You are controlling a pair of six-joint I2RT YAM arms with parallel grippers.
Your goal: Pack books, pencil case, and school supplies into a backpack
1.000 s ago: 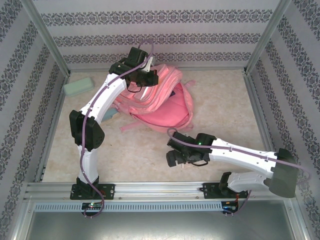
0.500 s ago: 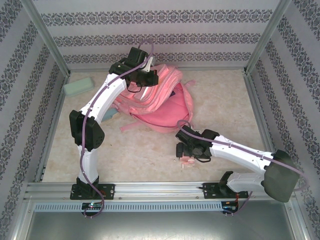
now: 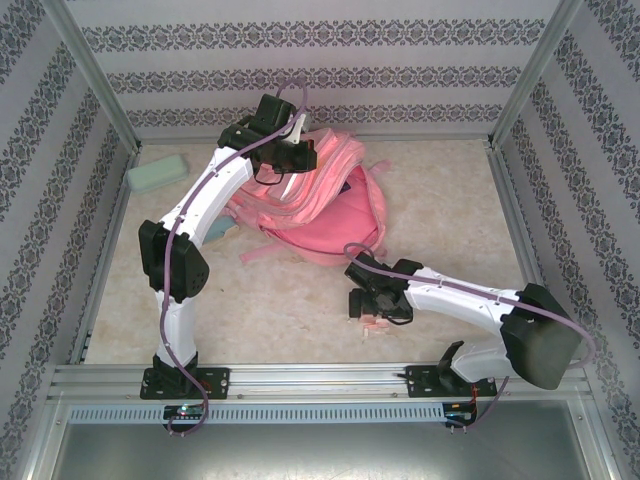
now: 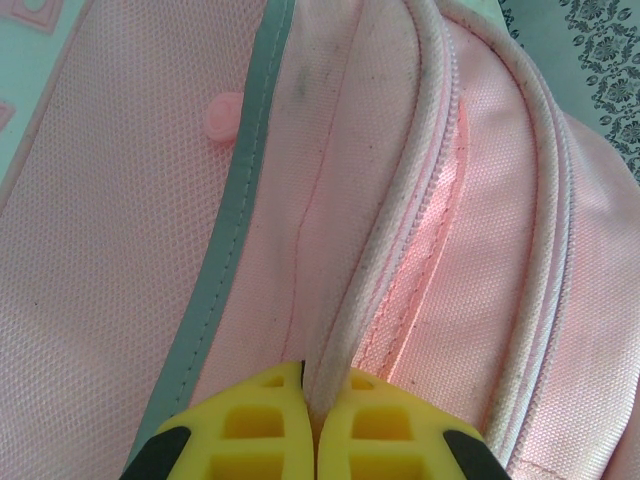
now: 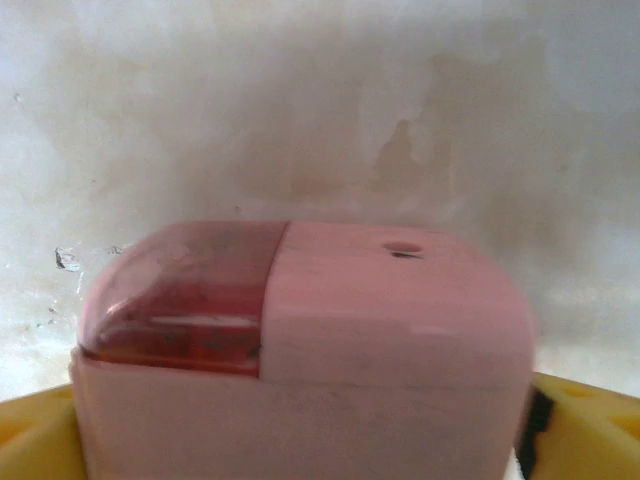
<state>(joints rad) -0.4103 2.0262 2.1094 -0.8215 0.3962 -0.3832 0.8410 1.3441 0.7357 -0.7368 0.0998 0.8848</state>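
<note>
Watching right jaws closing, still open, either side of pink block, low on worktop, near centre, just near of backpack. Block looks rigid, light, smooth plastic with translucent red end. Likely slippery, so squeeze flat sides squarely, mid-body. Left jaws clenched on pale piped rim beside backpack's zip opening, just beyond centre. Backpack soft, floppy; rim needs holding up for clear mouth. Mint pencil case lies far left, well apart.
</note>
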